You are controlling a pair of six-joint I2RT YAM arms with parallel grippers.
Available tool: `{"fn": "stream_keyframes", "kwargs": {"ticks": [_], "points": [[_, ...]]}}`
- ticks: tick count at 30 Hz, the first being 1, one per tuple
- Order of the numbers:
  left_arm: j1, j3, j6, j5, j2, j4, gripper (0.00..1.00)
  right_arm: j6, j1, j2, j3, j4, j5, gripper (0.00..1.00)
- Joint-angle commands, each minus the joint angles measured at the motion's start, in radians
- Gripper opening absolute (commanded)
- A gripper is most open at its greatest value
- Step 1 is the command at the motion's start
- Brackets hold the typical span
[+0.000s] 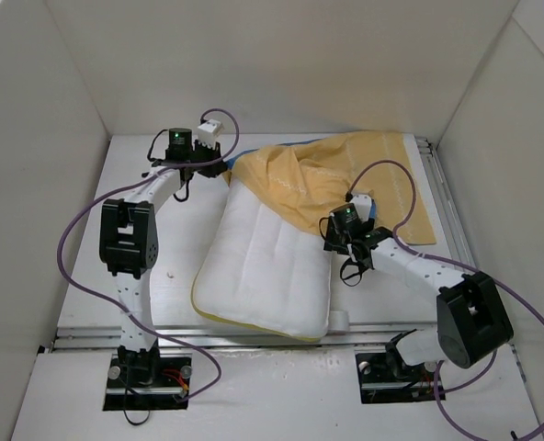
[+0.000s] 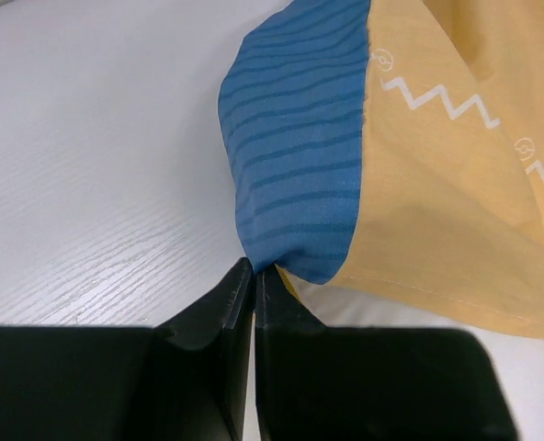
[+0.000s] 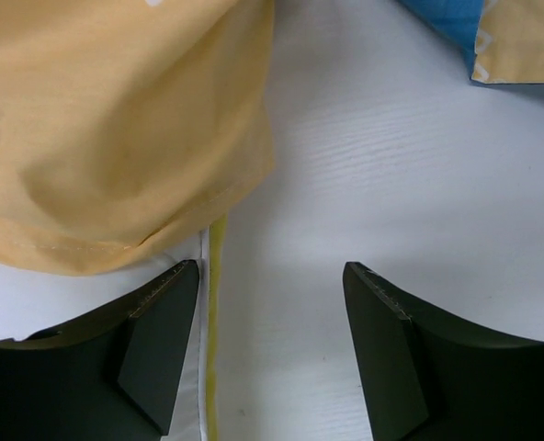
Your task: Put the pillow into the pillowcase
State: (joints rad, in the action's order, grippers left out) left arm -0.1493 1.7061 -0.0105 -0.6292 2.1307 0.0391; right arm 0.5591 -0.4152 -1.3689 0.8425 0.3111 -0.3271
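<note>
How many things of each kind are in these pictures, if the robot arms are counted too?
Pillow: 1
Pillowcase: 1
Robot arms: 2
Total: 4

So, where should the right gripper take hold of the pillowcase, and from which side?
Probably the stitched pillowcase hem, where it drapes loose over the pillow edge. Come from the pillow's right side: the open right gripper sits just beside it, and the left gripper pinches the other corner.
</note>
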Motion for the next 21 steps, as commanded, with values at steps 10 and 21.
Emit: {"fn": "stream_keyframes", "kwargs": {"ticks": [10,21], "points": [[0.004,-0.04,0.024,0.003,-0.087,-0.044,0.0,0.011,0.003,-0.186,0.096,-0.029,-0.138,0.55],[0.013,-0.007,0.017,0.005,-0.049,0.002,0.0,0.025,0.009,-0.088,0.144,0.031,-0.083,0.45]]}}
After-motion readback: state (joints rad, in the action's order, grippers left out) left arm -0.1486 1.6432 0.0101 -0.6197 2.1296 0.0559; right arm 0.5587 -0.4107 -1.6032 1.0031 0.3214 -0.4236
